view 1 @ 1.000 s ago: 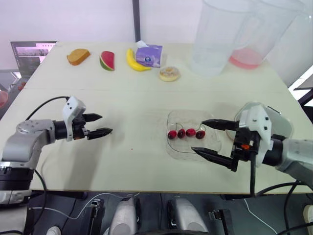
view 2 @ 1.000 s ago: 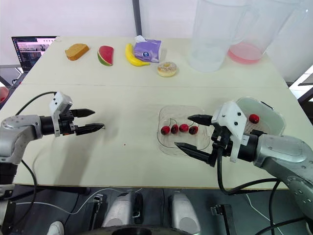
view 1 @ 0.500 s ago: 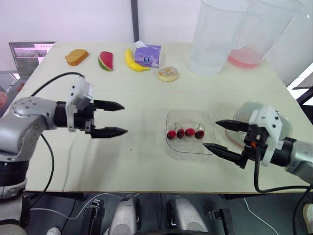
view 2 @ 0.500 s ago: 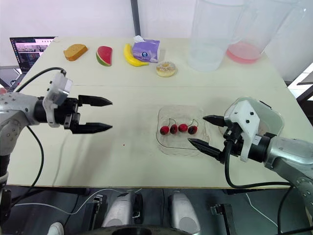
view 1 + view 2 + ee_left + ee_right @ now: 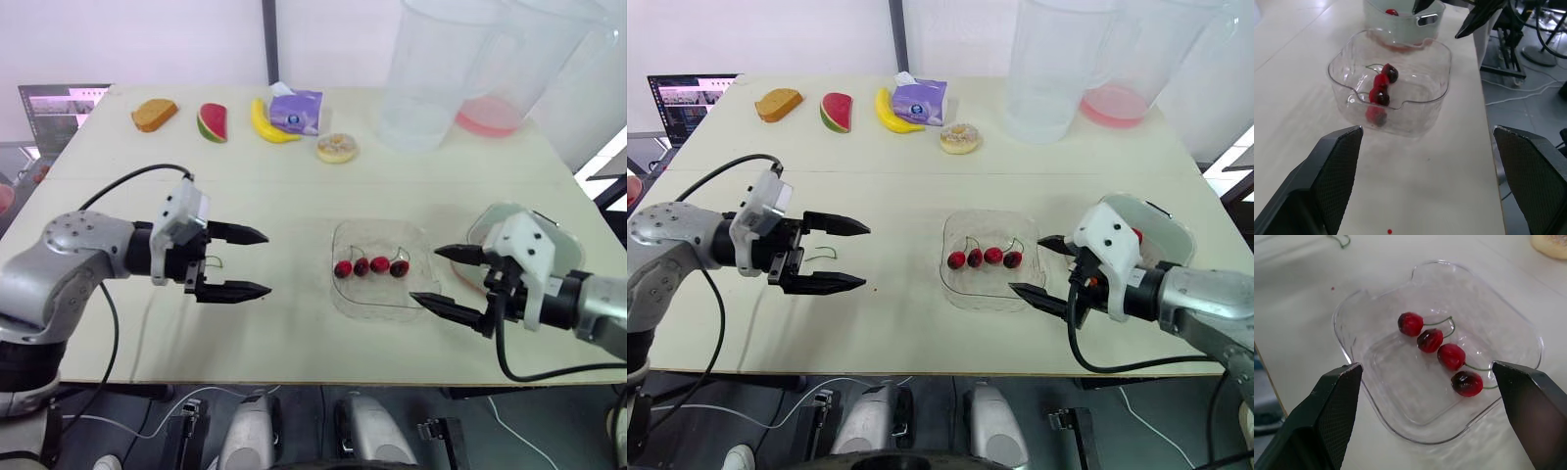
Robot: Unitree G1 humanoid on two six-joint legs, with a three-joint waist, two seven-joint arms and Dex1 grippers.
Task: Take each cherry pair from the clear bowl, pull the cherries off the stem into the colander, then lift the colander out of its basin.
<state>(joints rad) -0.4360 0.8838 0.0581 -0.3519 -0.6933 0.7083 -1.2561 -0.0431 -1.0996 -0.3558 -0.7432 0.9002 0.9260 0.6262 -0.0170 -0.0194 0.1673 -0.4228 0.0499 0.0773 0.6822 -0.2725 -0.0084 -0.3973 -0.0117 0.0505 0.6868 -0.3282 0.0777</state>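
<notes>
Near edge: The table ended just in front of both grippers, so we judged that side to offer little spare room.
Left gripper: The left gripper hung released, fingers wide apart and holding nothing. It pointed toward the bowl across bare tabletop.
Right gripper: The right gripper was likewise spread and empty. Its tips stood just beside the bowl's right wall, between bowl and colander.
Loose stem: A green stem lay on the table by the left gripper, with no fruit on it.
Clear bowl: The clear bowl sat near the front edge, between the two grippers. It held four cherries in a row, stems attached, which we read as two pairs.
Colander: The colander sat in its basin, right of the bowl and just beyond the right gripper. A lone cherry showed inside.
Progress: We judged one pair as probably stripped. Two pairs awaited pulling, and the colander was not yet lifted.
Open room: The lane from the left gripper to the bowl was free. The banana, doughnut and tall jugs stood well apart on the far side.
</notes>
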